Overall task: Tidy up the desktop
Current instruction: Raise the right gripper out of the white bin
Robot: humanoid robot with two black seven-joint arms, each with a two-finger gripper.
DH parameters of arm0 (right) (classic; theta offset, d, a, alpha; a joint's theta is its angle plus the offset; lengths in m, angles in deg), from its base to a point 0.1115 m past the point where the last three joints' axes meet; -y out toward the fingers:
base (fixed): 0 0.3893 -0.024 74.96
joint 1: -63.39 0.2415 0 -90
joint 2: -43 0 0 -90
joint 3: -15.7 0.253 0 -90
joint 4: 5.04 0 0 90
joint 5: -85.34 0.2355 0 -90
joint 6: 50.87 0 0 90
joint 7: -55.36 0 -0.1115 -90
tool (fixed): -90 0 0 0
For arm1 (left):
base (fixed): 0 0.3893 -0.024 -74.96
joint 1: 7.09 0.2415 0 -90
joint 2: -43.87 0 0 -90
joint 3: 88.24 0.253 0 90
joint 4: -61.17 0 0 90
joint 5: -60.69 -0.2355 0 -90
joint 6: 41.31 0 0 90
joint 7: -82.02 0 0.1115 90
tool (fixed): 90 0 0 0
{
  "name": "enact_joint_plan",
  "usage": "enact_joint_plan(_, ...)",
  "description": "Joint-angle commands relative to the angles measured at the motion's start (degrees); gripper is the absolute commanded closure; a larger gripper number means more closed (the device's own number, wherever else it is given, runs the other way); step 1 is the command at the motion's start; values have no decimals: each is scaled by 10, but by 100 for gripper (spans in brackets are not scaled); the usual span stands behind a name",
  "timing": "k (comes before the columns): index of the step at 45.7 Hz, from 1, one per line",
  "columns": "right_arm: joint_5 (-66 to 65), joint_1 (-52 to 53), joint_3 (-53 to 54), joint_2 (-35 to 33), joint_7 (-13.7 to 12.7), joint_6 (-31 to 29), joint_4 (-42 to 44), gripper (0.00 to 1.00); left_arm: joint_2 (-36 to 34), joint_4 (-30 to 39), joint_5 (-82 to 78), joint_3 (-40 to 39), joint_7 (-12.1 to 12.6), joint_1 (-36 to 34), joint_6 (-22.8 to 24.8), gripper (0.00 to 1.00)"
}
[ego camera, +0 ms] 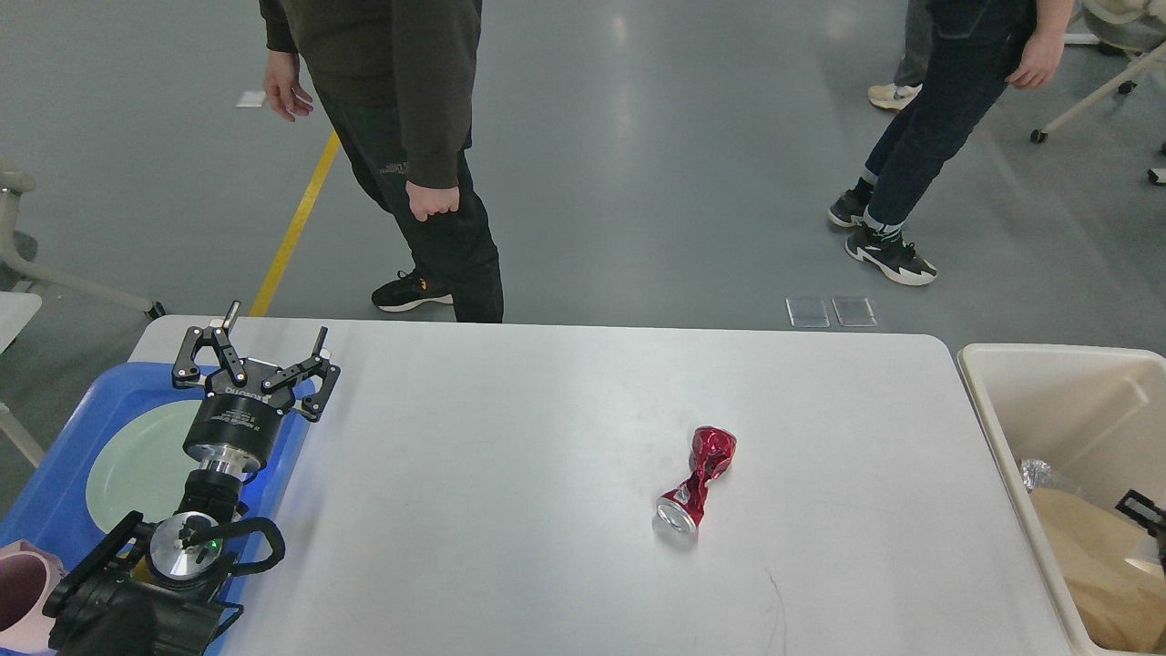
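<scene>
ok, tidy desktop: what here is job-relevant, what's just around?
Job:
- desktop
- crushed red can lying on it
- cream bin at its right edge
- left gripper, open, empty

Just around:
- blue tray holding a green plate
- pink cup
- three bystanders

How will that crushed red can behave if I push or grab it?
The crushed red can is probably light, so a push may make it skid or pivot. Its pinched waist should stop clean rolling. Thin, shiny metal may dent further and slip.
</scene>
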Motion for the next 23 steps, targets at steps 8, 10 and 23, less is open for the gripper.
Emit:
enact_joint_plan(8,0,-48,14,44,-12,38,41,100,0,0,0,0,0,-1,0,4)
enact_joint_plan(10,0,-48,13,44,-12,41,41,100,0,0,0,0,0,-1,0,4)
enact_joint_plan(23,0,-49,13,46,-9,75,41,26,0,0,0,0,0,-1,0,4)
